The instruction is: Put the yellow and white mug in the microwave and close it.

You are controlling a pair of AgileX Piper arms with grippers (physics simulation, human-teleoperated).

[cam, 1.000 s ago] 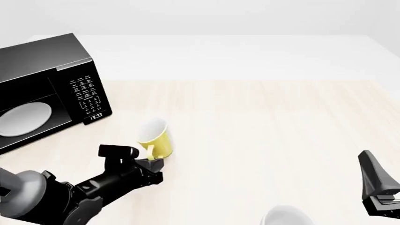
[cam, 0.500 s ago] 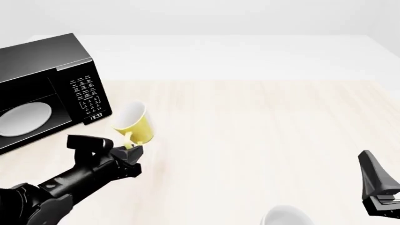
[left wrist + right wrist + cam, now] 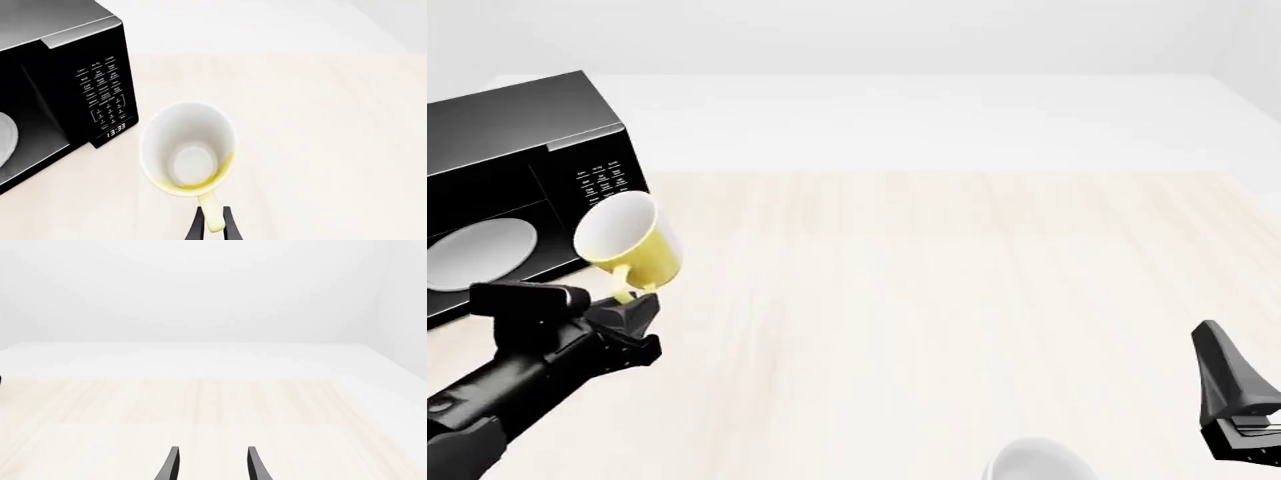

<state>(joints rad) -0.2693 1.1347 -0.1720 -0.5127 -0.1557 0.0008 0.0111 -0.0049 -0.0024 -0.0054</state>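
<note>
High front view, two wrist close-ups

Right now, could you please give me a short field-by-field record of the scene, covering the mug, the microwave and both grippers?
mug: yellow and white mug, tilted, lifted off the table, held by its handle, in front of the microwave opening
microwave: microwave, door open, white turntable plate visible inside
left gripper: left gripper, shut on the mug handle
right gripper: right gripper, open, holding nothing
other: white rounded object at the near table edge
</note>
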